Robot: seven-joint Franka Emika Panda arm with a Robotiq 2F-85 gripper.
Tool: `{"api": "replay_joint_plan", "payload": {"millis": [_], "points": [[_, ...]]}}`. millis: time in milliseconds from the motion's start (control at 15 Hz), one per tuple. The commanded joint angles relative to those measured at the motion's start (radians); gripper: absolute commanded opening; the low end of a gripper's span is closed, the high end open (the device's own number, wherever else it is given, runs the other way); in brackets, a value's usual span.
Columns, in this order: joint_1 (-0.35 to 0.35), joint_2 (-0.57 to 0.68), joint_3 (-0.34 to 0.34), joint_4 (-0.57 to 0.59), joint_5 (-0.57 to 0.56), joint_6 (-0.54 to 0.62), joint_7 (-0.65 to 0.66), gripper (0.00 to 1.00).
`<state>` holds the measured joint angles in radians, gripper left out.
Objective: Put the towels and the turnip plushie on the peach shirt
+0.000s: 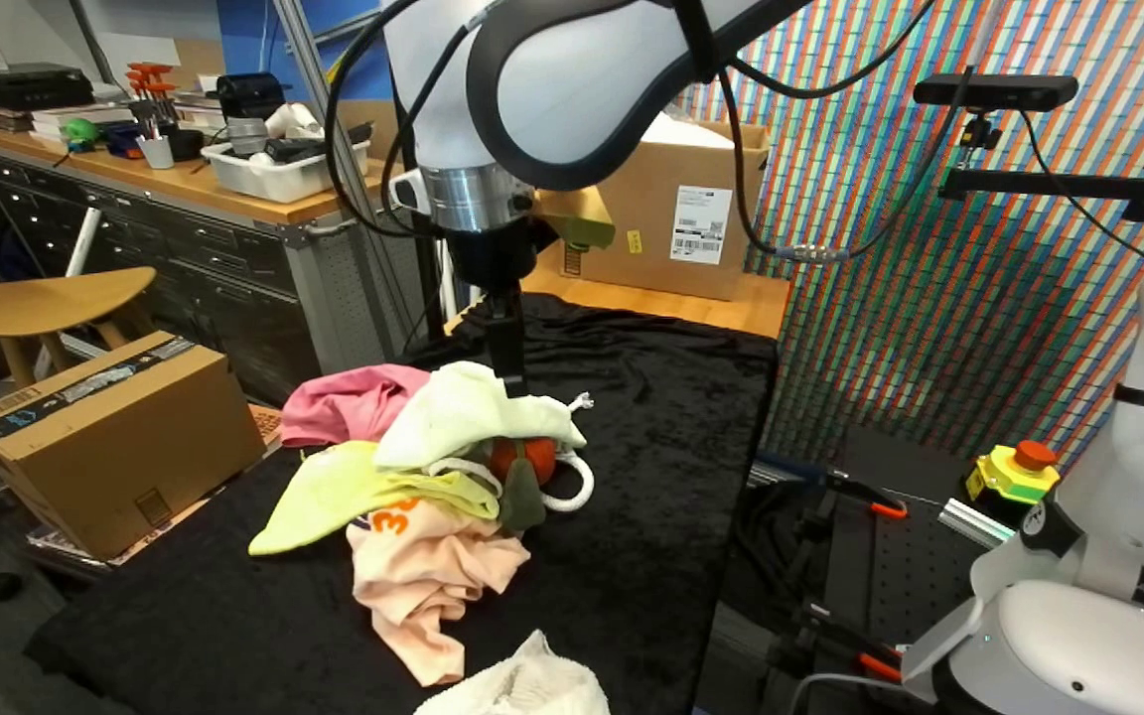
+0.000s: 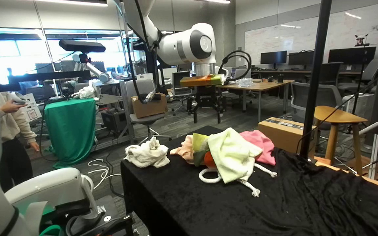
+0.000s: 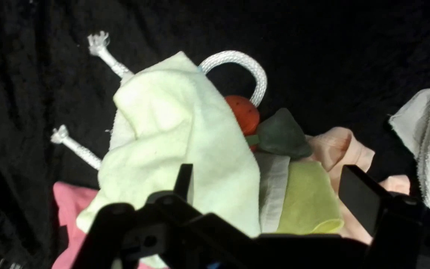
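The peach shirt (image 1: 433,586) lies crumpled on the black-covered table; it also shows in the wrist view (image 3: 334,145). A yellow-green towel (image 1: 334,487) lies partly on it. A pale green towel (image 2: 233,154) is draped over the orange-red plushie (image 3: 243,114), hiding most of it; its dark green leaf (image 3: 284,134) reaches toward the shirt. A pink cloth (image 2: 259,146) lies at the pile's far side from the shirt. A white towel (image 2: 147,153) lies apart, beyond the shirt. My gripper (image 3: 267,179) is open and empty above the pile, fingers pointing down (image 2: 207,120).
White rope (image 3: 261,80) loops out beside the plushie, with two frayed ends (image 2: 254,190) sticking out from under the pale towel. A black post (image 2: 313,78) stands at the table's edge. Cardboard boxes (image 1: 115,447) (image 1: 681,218) stand around the table.
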<state>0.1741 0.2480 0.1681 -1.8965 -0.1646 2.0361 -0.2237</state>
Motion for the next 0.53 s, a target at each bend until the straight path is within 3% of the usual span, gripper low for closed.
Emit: {"api": "replay_joint_plan", "payload": {"millis": [0,467], "points": [[0.033,-0.016,0.024,-0.047,0.036,-0.041,0.095,1.0],[0.105,0.013,0.087,-0.045,0.178,-0.078,0.273,1.0]]}}
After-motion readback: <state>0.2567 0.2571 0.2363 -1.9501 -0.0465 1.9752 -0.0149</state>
